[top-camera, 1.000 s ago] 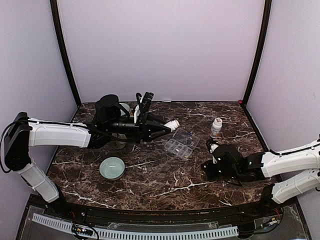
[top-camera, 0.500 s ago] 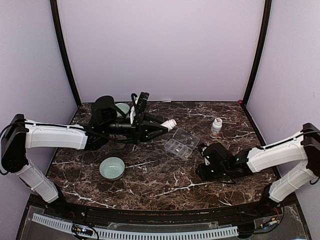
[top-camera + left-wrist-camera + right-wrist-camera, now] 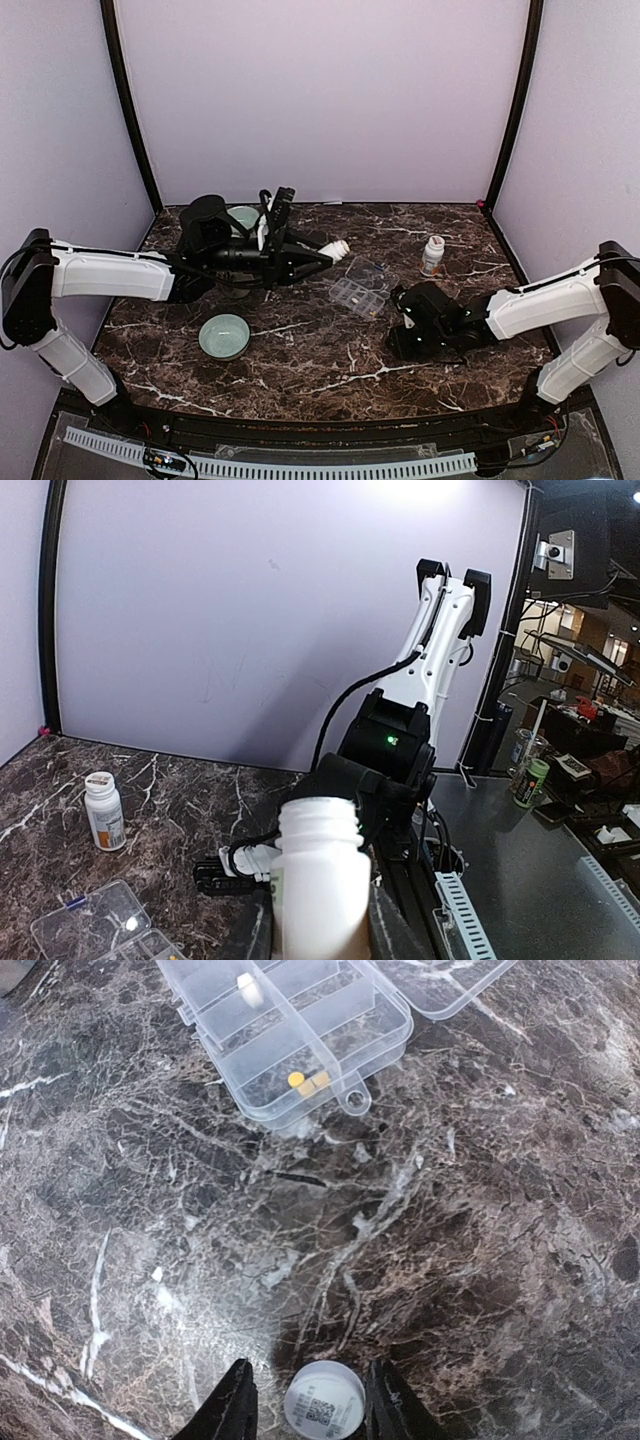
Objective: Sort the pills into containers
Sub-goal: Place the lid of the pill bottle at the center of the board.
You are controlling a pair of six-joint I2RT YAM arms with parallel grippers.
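My left gripper [image 3: 316, 256] is shut on an uncapped white pill bottle [image 3: 336, 248] and holds it tilted on its side above the table. The bottle's open mouth [image 3: 318, 816] points toward the clear container [image 3: 357, 293]. The container lies open with its lid [image 3: 368, 269] flipped back. Inside it are a white pill [image 3: 246, 988] and yellow pills [image 3: 305, 1081] in separate compartments. My right gripper [image 3: 309, 1385] is low over the marble, just right of the container. It is open, and a white round cap [image 3: 323, 1401] lies between its fingers with a gap on each side.
A capped pill bottle [image 3: 432, 256] stands at the back right. One pale green bowl [image 3: 224, 336] sits front left and another [image 3: 246, 215] lies behind the left arm. The dark marble table [image 3: 330, 365] ends at purple walls.
My right gripper slid left toward the container and its jaws spread away from the white cap. My left gripper drew the tilted bottle slightly back to the left.
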